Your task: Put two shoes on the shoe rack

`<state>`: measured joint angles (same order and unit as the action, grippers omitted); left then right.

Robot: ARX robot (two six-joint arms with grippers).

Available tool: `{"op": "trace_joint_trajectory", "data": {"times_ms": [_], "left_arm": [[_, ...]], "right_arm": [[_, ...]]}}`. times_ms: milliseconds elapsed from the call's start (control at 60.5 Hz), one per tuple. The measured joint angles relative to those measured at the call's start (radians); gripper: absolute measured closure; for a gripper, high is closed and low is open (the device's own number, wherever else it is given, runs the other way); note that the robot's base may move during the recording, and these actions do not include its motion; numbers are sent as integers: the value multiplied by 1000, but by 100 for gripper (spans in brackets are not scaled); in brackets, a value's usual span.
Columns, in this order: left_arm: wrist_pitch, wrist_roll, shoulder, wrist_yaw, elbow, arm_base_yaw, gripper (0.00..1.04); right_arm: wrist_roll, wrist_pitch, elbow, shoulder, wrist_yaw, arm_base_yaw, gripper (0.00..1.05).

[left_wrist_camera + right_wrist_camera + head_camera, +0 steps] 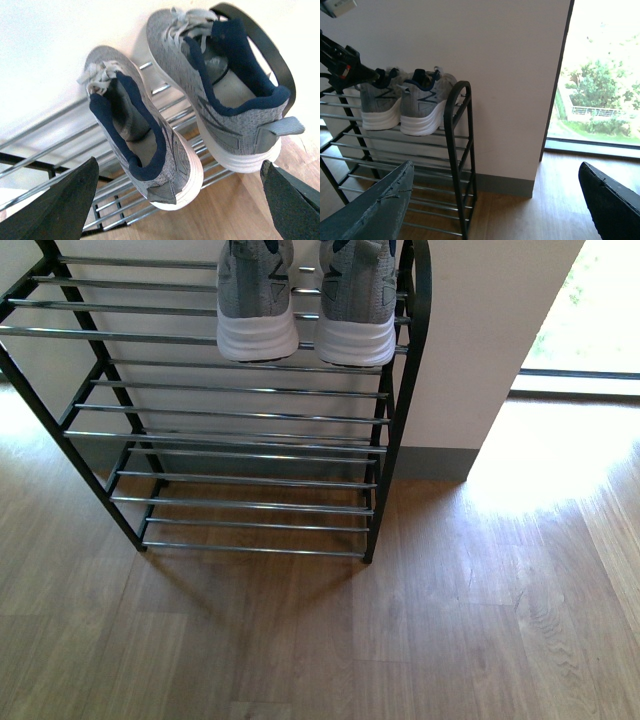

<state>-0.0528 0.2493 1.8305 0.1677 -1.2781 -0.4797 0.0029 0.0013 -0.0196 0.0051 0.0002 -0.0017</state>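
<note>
Well, one grey sneaker [257,295] and the other sneaker [357,295] sit side by side on an upper tier of the shoe rack [392,425], at its right end. They look light and soft on top (the white soles look firmer), so you could grab one by its heel rim. Your left gripper [179,165] hangs just above them, wide open and empty. Your right gripper [496,167] is wide open and empty too, well back from the rack.

The left gripper [178,166] is spread wide, its two dark fingers [60,205] far apart with nothing gripped between them. The right gripper [494,171] is spread just as wide and holds nothing. The right wrist camera catches the left arm [342,67], raised and extended.
</note>
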Motion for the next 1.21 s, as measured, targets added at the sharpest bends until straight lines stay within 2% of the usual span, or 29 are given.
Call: {"op": "trace_joint_trajectory", "data": {"times_ms": [165,347,859,1008,1074,1206], "left_arm": [[-173,-2,-186,150,240,-39,9],[-301,-70,-408,241,483,-75,9],[-399,-453,-903,473,952,-44,9],[-410,-471,-906,464,970,-42,10],[-555,-393,-922,330,1023,-1,22],[-575,-301,-1015,215,1098,82,44]], "right_arm": [[0,0,0,0,0,0,9],[0,0,0,0,0,0,9],[0,0,0,0,0,0,9],[0,0,0,0,0,0,9],[0,0,0,0,0,0,9],[0,0,0,0,0,0,9]]}}
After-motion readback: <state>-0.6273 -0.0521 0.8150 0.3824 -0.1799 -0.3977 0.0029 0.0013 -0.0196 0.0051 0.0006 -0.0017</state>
